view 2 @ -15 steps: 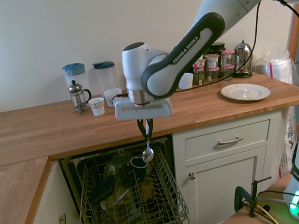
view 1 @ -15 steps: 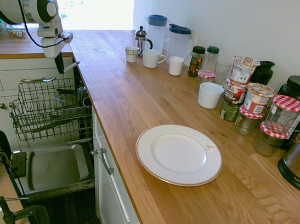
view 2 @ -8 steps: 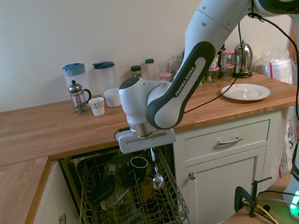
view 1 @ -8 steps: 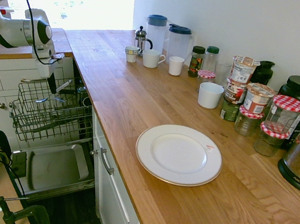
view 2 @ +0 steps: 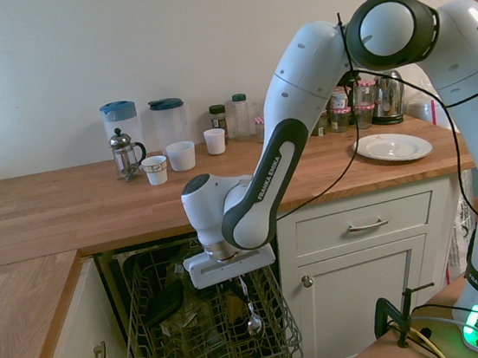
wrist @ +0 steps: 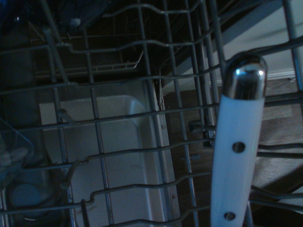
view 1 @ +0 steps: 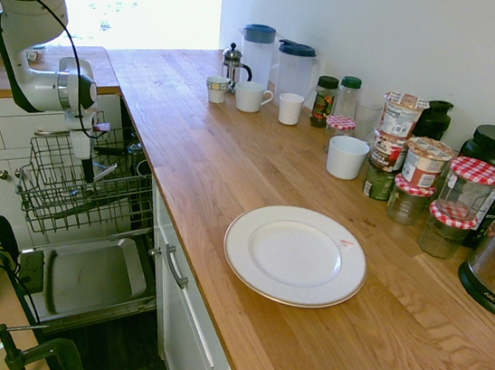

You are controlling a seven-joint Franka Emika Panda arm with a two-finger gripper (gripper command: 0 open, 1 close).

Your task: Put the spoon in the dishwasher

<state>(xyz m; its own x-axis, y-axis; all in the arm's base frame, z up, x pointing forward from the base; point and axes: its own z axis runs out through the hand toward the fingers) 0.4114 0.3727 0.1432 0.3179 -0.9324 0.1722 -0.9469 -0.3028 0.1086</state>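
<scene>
- Along the kitchen wall, running as a long wooden worktop (view 1: 232, 165), carrying a white plate (view 1: 295, 255), two blue-lidded jugs (view 1: 258, 51), a small French press (view 1: 232, 64), white cups (view 1: 252, 96) and a cluster of red-checked jars (view 1: 471, 185).
- Under that worktop, standing open as the dishwasher (view 2: 141, 270), grey inner door (view 1: 89, 278) folded down flat and dark wire rack (view 1: 78, 186) pulled out over it.
- Beside the opening, showing white cabinet drawers (view 2: 362, 225) with metal handles.
- Over the rack, bending down as a white arm (view 2: 259, 198), wrist pointing nearly straight at the basket.
- Inside the rack, holding a dark cup and other dim items, too shadowed to name.
- Just above the wires, gripper (view 2: 242, 285) pinching the spoon (view 2: 252, 315) by its handle, fingers pressed tight together on it.
- Hanging upright, bowl downward, spoon bowl sitting low among the rack wires near the side toward the drawers; contact with the wires impossible to tell.
- From the wrist camera, showing a pale riveted handle with a shiny metal cap (wrist: 239, 142) across the rack grid.
</scene>
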